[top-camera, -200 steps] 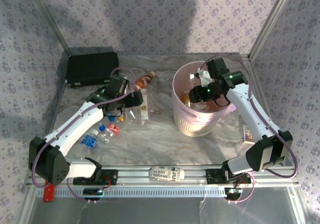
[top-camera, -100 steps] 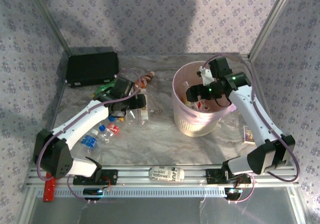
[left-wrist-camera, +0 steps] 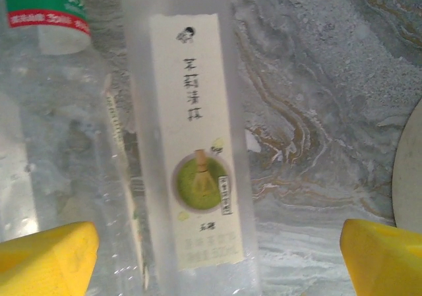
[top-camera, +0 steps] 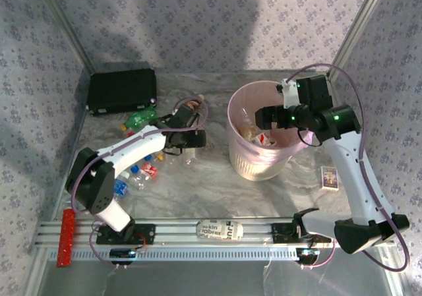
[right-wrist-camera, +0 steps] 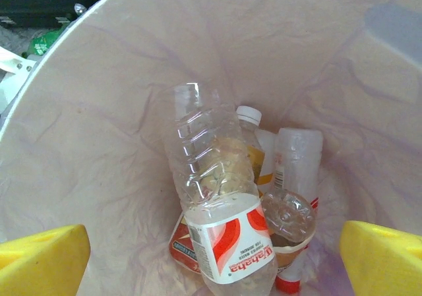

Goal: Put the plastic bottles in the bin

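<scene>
A grey marbled desk (top-camera: pixel 211 184) carries a flat black rectangular case (top-camera: pixel 122 91) at its far-left corner, about 10 o'clock. A small picture card (top-camera: pixel 329 177) lies flat at 4 o'clock, near the right wall. At 6 o'clock a printed black-and-white strip (top-camera: pixel 219 229) sits on the slotted metal rail (top-camera: pixel 171 250). A red bar (top-camera: pixel 66 236) lies at the rail's 8 o'clock end. Floral-patterned walls (top-camera: pixel 198 26) enclose three sides.

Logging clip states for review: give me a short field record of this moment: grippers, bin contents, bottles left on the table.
left gripper: open, over a frosted bottle lying on the table, fingers either side, not closed on it
right gripper: open, empty, above the bin mouth
bin contents: several bottles, a clear bottle with red-and-white label on top
on the table: green bottle by the black case; small bottles nearer the front left
task: not finished
</scene>
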